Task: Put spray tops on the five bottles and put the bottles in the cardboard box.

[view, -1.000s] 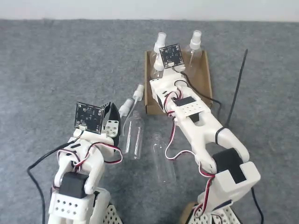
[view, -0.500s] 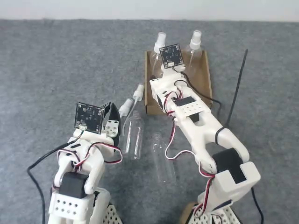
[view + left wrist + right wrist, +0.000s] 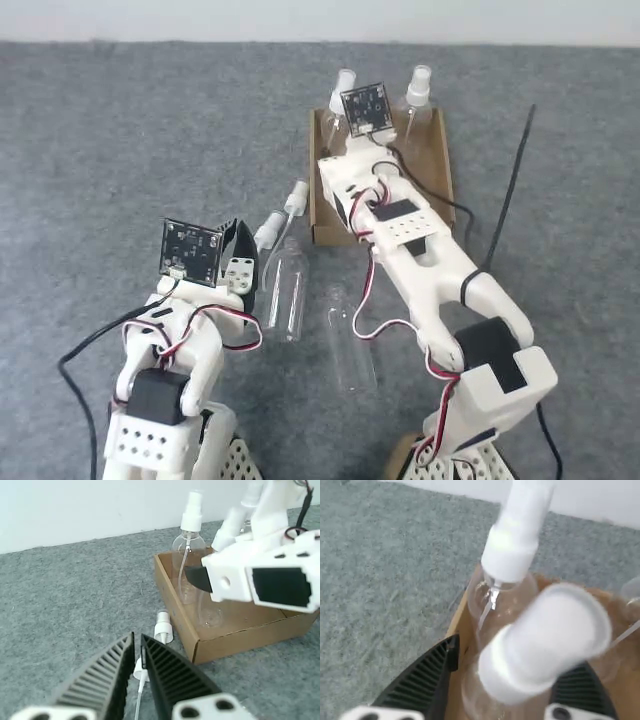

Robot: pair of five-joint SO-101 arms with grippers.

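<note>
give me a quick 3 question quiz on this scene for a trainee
1. True or false: the two lying bottles on the carpet already wear spray tops.
2. What sits in the right gripper? A) a loose spray top B) a capped bottle C) nothing
3. Besides that one, how many capped bottles stand in the cardboard box?
Key: 1 false. 2 B. 3 two.
</note>
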